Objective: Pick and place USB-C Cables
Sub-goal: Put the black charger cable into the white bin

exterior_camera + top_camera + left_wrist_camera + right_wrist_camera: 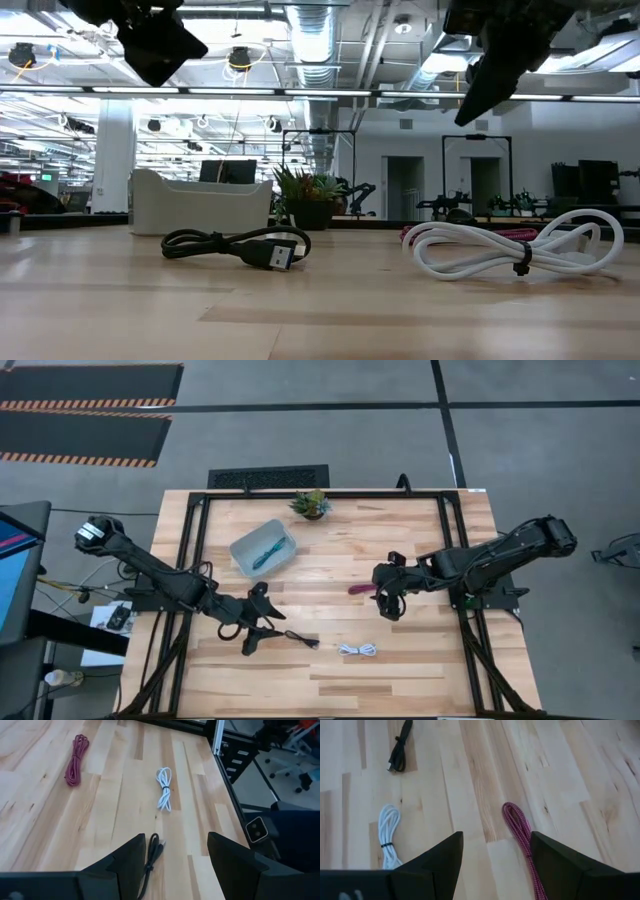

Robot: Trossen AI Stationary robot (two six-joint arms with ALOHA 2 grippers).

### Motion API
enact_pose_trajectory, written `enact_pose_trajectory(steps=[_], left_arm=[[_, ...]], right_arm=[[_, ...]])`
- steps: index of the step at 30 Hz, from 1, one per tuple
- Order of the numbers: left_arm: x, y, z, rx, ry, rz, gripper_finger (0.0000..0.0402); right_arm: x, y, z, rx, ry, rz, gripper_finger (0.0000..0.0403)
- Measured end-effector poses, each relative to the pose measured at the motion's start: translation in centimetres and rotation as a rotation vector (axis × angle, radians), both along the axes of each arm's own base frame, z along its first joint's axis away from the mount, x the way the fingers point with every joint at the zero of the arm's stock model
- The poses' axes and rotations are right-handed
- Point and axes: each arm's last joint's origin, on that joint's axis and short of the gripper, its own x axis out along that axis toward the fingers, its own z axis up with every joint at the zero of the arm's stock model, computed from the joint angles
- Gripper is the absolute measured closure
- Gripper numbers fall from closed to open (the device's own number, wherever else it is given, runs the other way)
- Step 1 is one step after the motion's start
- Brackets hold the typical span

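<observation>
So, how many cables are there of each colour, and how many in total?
Teal cable, in the clear bin: 1
Black cable, on the table: 1
White cable, on the table: 1
Maroon cable, on the table: 1
Total: 4 cables

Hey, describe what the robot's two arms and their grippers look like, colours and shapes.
Both arms are dark, nearly black, built of slim jointed segments with bulkier housings at the joints. The left gripper and the right gripper each end in two dark fingers, which in the wrist views look like broad, angular black wedges. Thin dark cables run along the segments. No markings are legible.
</observation>
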Motion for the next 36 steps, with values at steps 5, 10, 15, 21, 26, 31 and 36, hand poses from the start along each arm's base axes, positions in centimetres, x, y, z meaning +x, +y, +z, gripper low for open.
enact_pose_trajectory(steps=[5,10,15,21,26,31,36], left_arm=[[0.1,-0.1,0.2,-0.027,-0.017,0.007,0.0198],[0.2,-0.1,0.3,-0.072,-0.025,0.025,0.0198],[0.2,-0.1,0.4,-0.105,-0.024,0.041,0.0198],[0.2,0.2,0.3,-0.108,-0.009,0.062,0.0198],[0.4,0.4,0.2,-0.131,-0.002,0.087,0.0198],[0.2,0.5,0.0,-0.109,0.021,0.093,0.0198],[0.1,0.6,-0.3,-0.094,0.046,0.102,0.0198]], right_arm=[[-0.1,0.3,0.0,0.014,-0.001,-0.004,0.0148],[-0.2,0.9,0.0,0.014,-0.005,0.018,0.0148],[0.0,1.3,0.2,0.017,-0.041,0.042,0.0148],[0.8,1.9,0.3,-0.024,-0.095,0.121,0.0148],[0.9,1.9,0.5,-0.039,-0.122,0.124,0.0148],[1.3,2.0,0.8,-0.046,-0.174,0.128,0.0148],[1.3,1.9,0.9,-0.044,-0.181,0.127,0.0148]])
